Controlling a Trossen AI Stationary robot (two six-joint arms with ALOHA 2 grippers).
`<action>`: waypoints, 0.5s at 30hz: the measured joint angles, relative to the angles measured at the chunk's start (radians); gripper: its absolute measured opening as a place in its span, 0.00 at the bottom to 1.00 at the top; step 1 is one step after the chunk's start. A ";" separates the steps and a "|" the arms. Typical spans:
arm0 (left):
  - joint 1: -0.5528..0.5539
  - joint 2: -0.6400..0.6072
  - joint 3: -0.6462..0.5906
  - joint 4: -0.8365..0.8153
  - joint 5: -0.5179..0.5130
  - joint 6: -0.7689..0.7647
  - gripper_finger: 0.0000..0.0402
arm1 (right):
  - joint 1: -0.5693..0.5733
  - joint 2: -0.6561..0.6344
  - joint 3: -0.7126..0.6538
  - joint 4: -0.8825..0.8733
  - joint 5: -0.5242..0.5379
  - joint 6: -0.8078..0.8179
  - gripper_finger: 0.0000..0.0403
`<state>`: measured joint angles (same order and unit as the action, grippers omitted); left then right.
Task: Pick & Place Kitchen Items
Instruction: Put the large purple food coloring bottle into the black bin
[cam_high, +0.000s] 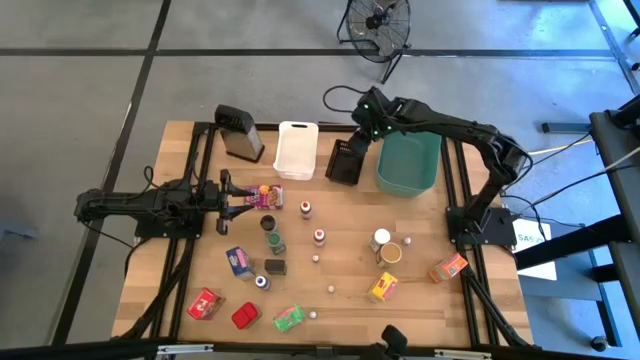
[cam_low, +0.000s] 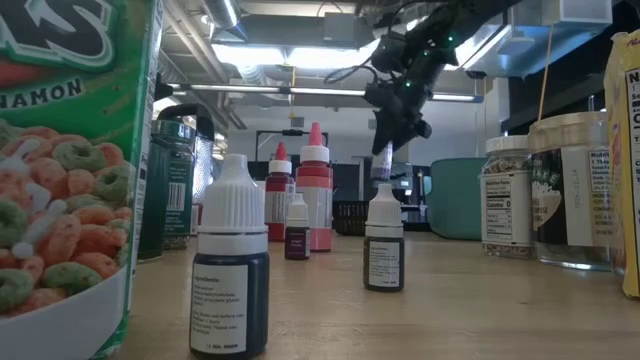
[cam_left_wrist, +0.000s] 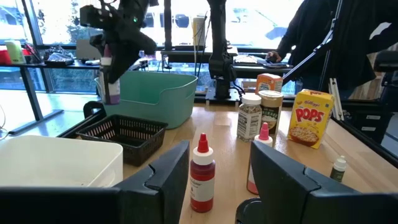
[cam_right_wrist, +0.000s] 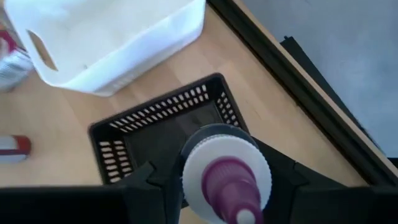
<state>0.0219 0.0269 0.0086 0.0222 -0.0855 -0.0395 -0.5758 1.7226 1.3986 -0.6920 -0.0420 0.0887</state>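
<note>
The left end effector (cam_high: 240, 196) is held well above the left side of the wooden desk (cam_high: 350, 275), its fingers (cam_left_wrist: 163, 173) spread apart with nothing pinched between them; in the left wrist view two red-capped squeeze bottles (cam_left_wrist: 203, 175) stand just ahead of the gap, and from above they show as a small bright cluster right at the fingertips. Behind that arm, at the far edge of the desk, stands the grey grater (cam_high: 239, 132), then the white bin (cam_high: 296, 150), the black basket (cam_high: 346, 162) and the teal bin (cam_high: 408, 164) in a row. The right end effector (cam_high: 362, 138) hangs above the black basket, between the white bin and the teal bin, and pinches a purple bottle with a white cap (cam_right_wrist: 227, 174) between its partly closed fingers; the right wrist view looks straight down past that cap into the basket's slotted walls, and the bottle is clear of the basket floor. Across the middle of the desk stand small dropper bottles (cam_high: 305, 209), a dark jar (cam_high: 268, 224) and, farther right, a white-lidded jar (cam_high: 381, 239) beside a brown-topped jar (cam_high: 391, 254). Along the near edge lie a red packet (cam_high: 205, 303), a blue packet (cam_high: 239, 262), a green packet (cam_high: 289, 319), a yellow box (cam_high: 383, 287) and an orange packet (cam_high: 448, 267), all well apart from both arms.
</note>
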 joint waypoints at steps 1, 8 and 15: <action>0.000 0.000 0.000 0.000 0.000 0.000 0.41 | 0.000 0.000 -0.010 0.016 0.001 0.000 0.36; 0.000 0.000 0.000 0.000 -0.002 0.000 0.41 | -0.001 0.000 -0.037 0.032 0.012 -0.010 0.36; 0.000 0.000 0.000 0.000 -0.002 0.026 0.41 | 0.009 0.041 -0.037 0.049 0.015 -0.018 0.36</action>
<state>0.0216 0.0269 0.0086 0.0223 -0.0879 -0.0133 -0.5673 1.7637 1.3613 -0.6430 -0.0268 0.0704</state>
